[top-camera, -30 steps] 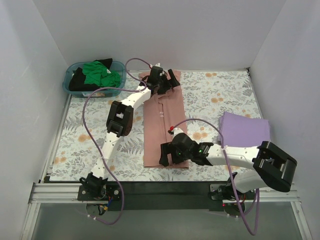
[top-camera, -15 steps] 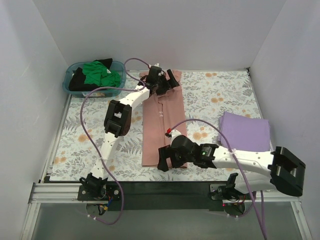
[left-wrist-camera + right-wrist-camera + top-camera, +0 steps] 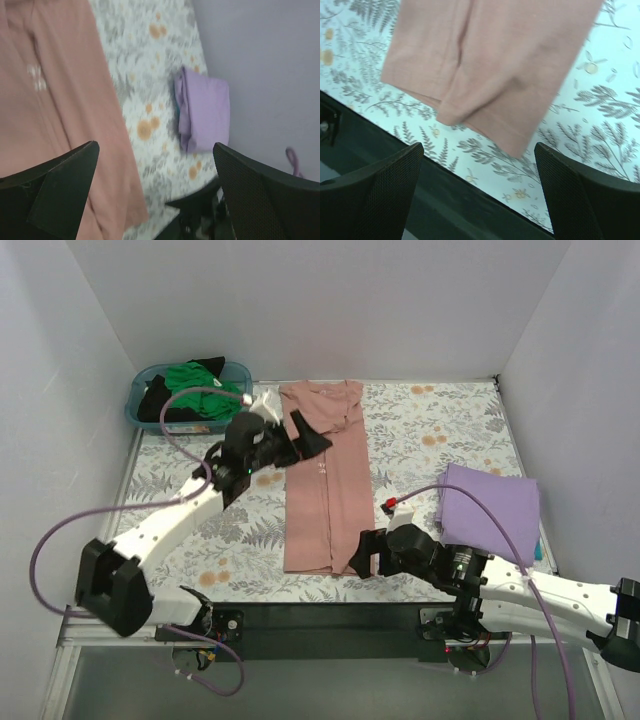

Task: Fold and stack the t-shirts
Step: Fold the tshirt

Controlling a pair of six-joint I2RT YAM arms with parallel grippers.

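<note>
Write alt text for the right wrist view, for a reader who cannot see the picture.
A pink t-shirt, folded into a long strip, lies flat on a floral table cloth with its bottom hem toward the camera. The right gripper is open near the hem, and its two black fingers hold nothing. A dark table edge crosses the lower left corner.

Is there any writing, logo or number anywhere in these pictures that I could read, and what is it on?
White print on the chest of the pink t-shirt: too small and blurred to read in any view.
Lavender t-shirt, teal basket, floral table cloth: no text visible on them.
Nothing else here can be read.
</note>
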